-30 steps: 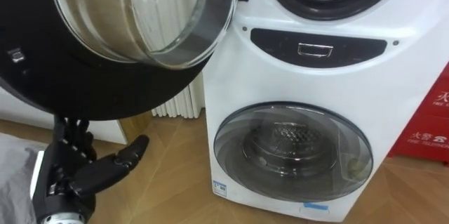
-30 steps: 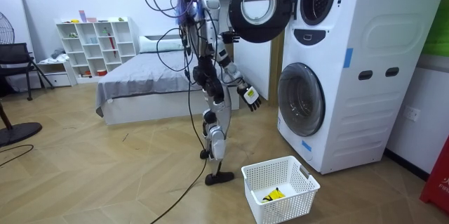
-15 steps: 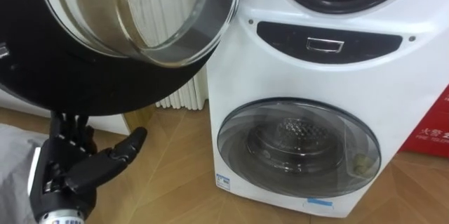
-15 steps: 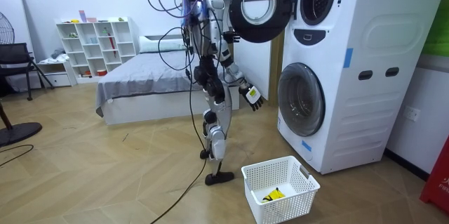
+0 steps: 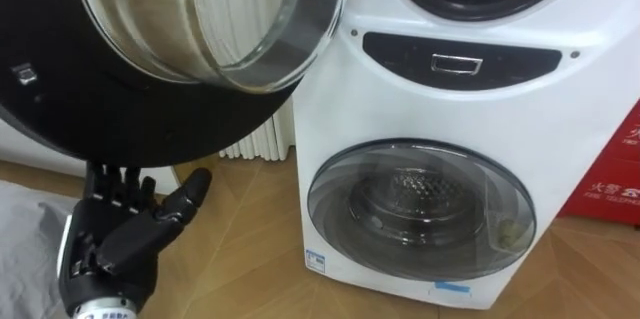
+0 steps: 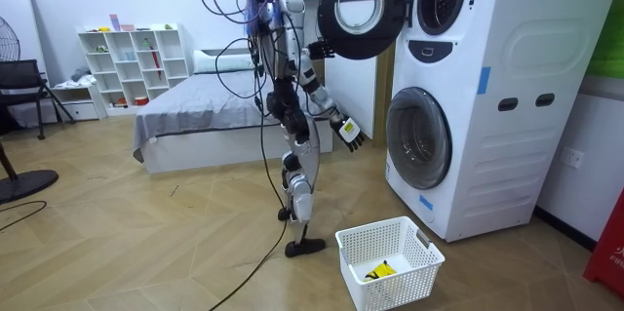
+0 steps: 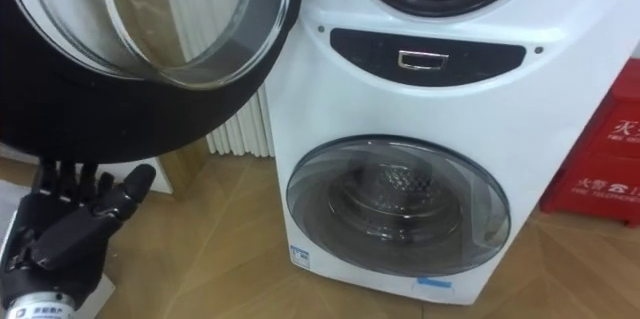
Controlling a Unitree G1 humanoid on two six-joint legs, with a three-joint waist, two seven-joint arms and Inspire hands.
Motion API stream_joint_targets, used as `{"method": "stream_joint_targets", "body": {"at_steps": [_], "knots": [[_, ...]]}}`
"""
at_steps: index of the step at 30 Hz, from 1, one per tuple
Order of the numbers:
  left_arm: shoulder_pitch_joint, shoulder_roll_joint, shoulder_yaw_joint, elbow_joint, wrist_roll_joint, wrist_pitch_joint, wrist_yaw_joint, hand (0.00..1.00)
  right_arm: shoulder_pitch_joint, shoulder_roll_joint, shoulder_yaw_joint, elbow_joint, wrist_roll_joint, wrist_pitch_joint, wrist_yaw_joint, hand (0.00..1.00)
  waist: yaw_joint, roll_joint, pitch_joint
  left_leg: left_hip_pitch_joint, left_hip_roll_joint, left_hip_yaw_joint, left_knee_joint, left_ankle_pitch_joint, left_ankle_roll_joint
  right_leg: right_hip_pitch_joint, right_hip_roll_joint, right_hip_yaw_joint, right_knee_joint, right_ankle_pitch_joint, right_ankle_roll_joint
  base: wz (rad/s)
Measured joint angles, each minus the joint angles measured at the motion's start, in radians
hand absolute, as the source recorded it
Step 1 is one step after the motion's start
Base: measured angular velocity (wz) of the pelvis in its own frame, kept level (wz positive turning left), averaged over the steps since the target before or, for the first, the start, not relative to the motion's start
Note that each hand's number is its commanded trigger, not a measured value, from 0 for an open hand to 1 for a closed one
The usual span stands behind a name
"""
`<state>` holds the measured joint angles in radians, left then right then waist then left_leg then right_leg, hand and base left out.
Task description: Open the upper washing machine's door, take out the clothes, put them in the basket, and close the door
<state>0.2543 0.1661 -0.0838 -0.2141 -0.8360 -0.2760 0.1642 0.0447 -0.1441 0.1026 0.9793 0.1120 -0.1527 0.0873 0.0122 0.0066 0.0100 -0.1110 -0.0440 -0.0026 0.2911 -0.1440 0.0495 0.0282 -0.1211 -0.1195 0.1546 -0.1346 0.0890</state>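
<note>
Risen slightly, the left hand (image 5: pixel 115 249) is hanging open beneath the swung-out door (image 5: pixel 60 129). The room view is adding the right hand (image 6: pixel 318 52) lower down, and a white basket (image 6: pixel 388 294).

Washer (image 5: pixel 440 129) casing: smooth glossy white, painted-metal or plastic look. Upper door (image 5: pixel 60 109): glossy black ring, clear glass bowl (image 5: pixel 230 29). Lower door (image 5: pixel 420 209): smoky clear cover, perforated bright metal drum (image 5: pixel 425 187) behind. Floor (image 5: pixel 250 249): satin wood herringbone. Left hand (image 5: pixel 115 244): matt black, plastic-like. Basket (image 6: pixel 405 282): white plastic lattice
</note>
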Motion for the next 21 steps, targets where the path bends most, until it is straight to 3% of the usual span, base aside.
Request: {"method": "stream_joint_targets", "body": {"at_steps": [8, 13, 19, 21], "knots": [[0.025, -0.012, -0.051, 0.000, -0.035, -0.058, 0.000, 0.00, -0.008, 0.001, 0.001, 0.000, 0.005, 0.000, -0.003, 0.00, -0.012, -0.001, -0.0003, -0.002, -0.001, 0.032, 0.012, -0.004, 0.010, -0.010, 0.000, 0.050, 0.000, 0.009, 0.004, -0.10], [0.035, -0.022, -0.086, 0.000, -0.038, -0.097, 0.003, 0.00, -0.008, 0.000, 0.001, 0.002, 0.013, 0.000, -0.025, 0.00, -0.048, -0.002, -0.0012, -0.019, -0.002, 0.042, 0.018, -0.001, 0.021, -0.022, 0.002, 0.089, 0.001, 0.012, 0.003, 0.04], [0.035, -0.071, -0.173, 0.001, -0.038, -0.165, 0.036, 0.00, -0.015, 0.005, 0.035, 0.023, 0.093, -0.026, -0.042, 0.00, -0.083, -0.003, -0.0012, -0.033, 0.004, 0.093, 0.019, 0.008, 0.038, -0.036, -0.001, 0.118, 0.002, 0.024, -0.040, 0.04], [0.035, -0.078, -0.203, 0.002, -0.039, -0.175, 0.040, 0.00, -0.025, 0.011, 0.043, 0.027, 0.109, -0.031, -0.044, 0.00, -0.103, -0.006, -0.0010, -0.039, 0.018, 0.142, 0.016, 0.012, 0.041, -0.043, -0.001, 0.134, 0.002, 0.024, -0.048, 0.17]]}}
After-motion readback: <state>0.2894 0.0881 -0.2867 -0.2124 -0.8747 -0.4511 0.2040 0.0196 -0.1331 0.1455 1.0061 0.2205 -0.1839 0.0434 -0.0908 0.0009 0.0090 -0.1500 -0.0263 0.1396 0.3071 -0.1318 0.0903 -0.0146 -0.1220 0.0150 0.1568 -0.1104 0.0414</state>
